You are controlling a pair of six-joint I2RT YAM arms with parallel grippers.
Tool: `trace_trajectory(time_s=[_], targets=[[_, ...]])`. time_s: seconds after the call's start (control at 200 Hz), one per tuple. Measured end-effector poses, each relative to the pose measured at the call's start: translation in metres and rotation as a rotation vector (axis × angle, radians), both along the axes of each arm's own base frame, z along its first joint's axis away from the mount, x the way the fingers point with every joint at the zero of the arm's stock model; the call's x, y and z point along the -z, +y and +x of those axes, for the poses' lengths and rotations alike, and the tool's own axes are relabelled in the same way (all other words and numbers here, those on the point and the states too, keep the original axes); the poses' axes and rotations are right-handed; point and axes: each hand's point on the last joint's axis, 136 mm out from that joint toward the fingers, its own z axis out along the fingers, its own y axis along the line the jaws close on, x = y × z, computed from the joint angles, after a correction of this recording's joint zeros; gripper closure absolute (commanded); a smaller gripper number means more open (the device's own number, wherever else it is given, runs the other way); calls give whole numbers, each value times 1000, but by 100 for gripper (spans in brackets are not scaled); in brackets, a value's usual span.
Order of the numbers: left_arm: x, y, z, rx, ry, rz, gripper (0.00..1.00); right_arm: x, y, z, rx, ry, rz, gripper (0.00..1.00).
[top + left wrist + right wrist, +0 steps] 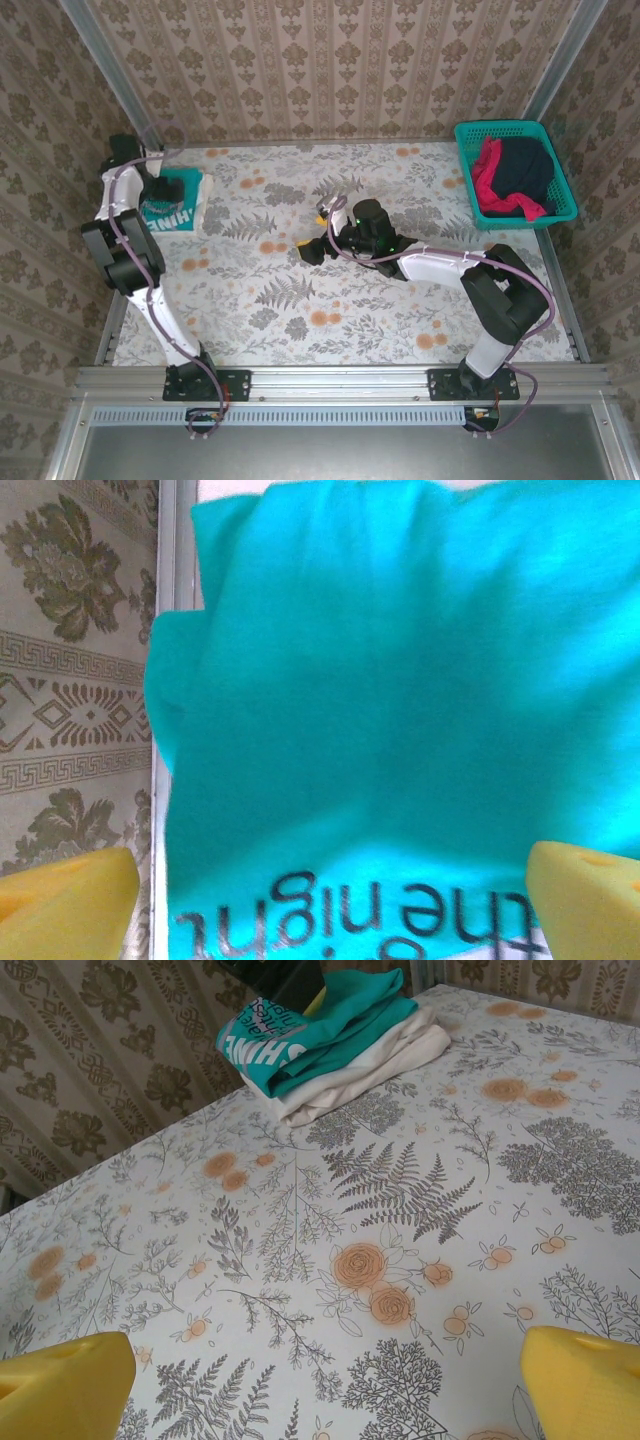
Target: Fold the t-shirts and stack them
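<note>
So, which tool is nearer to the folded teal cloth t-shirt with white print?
Left. The left tool hangs open directly above the teal t-shirt at the far left; the right tool is over the middle of the table, well apart from it.

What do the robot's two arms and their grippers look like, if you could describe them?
Both the left arm and right arm have white links between bulky black joint housings, with a mauve cable looping along each. The left gripper and right gripper end in blunt yellow fingertips.
</note>
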Motion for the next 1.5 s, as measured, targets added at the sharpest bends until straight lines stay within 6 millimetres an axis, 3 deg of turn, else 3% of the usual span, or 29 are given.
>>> trace_trajectory(time_s=[0.16, 0.285, 0.37, 0.48, 0.605, 0.72, 0.86, 0.97, 1.095, 1.155, 1.235, 1.325, 1.5], targets=[[-30, -16, 13, 6, -98, 11, 0, 1, 0, 0, 0, 4, -3, 0], [-39, -12, 23, -18, -132, -1, 0, 2, -1, 0, 3, 6, -5, 0], [-33, -5, 28, -43, -131, -24, 0, 2, -1, 0, 4, 6, -6, 0], [-10, -1, 28, -75, -102, -88, 0, 4, -2, 1, 10, 10, -12, 0], [17, -4, 24, -106, -61, -176, 0, 4, -3, 1, 18, 15, -20, 0], [28, -9, 22, -123, -56, -231, 0, -1, -5, 2, 28, 0, -17, 0], [23, -11, 20, -151, -97, -246, 0, -14, -11, 6, 71, -33, -11, 0], [-5, -9, 11, -182, -159, -216, 0, -24, -23, 10, 127, -59, -8, 0], [-63, -14, -4, -188, -300, -157, 0, -28, -53, 19, 219, -71, -12, 0], [-92, -28, -16, -165, -383, -129, 0, -27, -76, 26, 286, -75, -21, 0], [-112, -55, -35, -120, -470, -106, 0, -23, -111, 33, 390, -78, -39, 0], [-107, -94, -55, -44, -508, -105, 0, -20, -152, 37, 514, -88, -58, 0], [-53, -165, -101, 105, -442, -118, 0, -18, -239, 36, 774, -121, -117, 0]])
